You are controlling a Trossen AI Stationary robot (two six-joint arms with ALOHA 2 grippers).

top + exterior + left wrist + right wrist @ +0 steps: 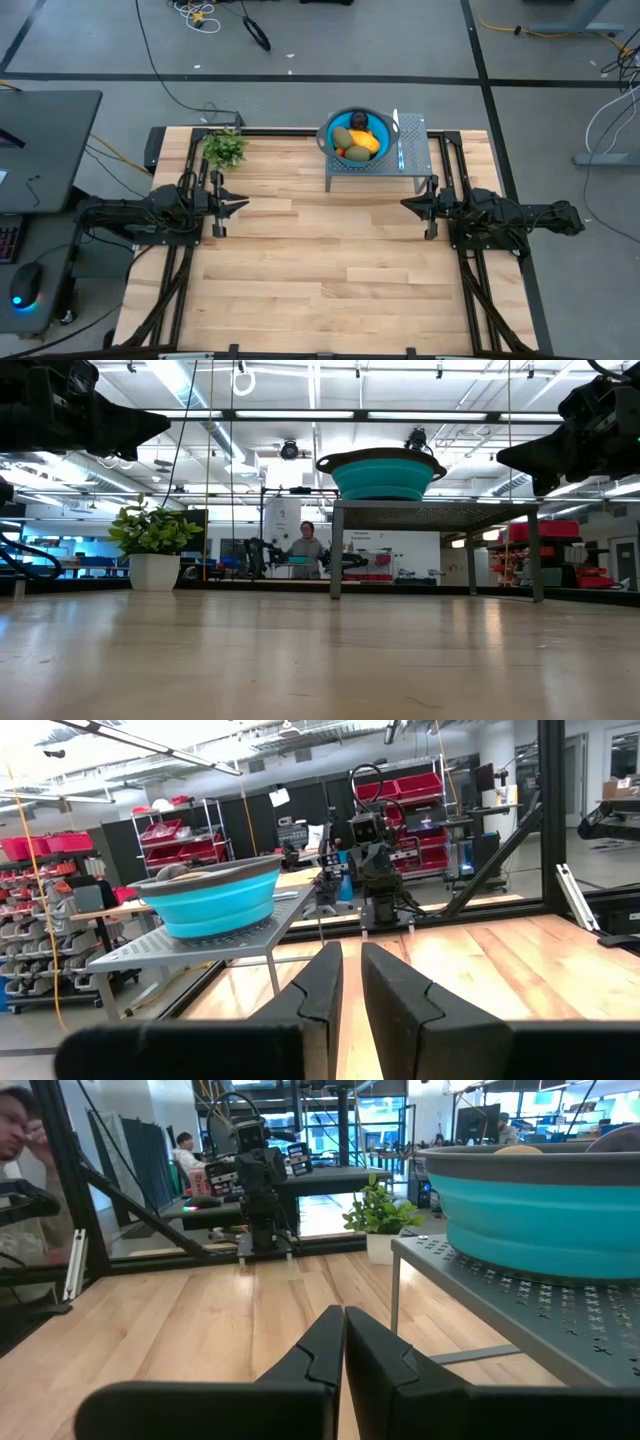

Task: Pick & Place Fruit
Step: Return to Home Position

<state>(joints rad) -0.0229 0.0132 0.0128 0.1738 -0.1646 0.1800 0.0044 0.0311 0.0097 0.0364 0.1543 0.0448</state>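
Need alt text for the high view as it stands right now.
Overhead, a blue strainer bowl holding the toy fruit sits on a grey perforated stand at the far edge of the wooden table. Both arms lie at the sides, left tool and right tool pointing inward, empty; a potted plant stands back left.

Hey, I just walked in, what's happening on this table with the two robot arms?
A fruit-sorting job looks about done. The toy fruit sits in the blue bowl, which stands on a grey metal stand at the back edge of the table. The left gripper and the right gripper hang empty at their own sides of the table, facing each other, away from the bowl. A potted plant stands near the back left corner.
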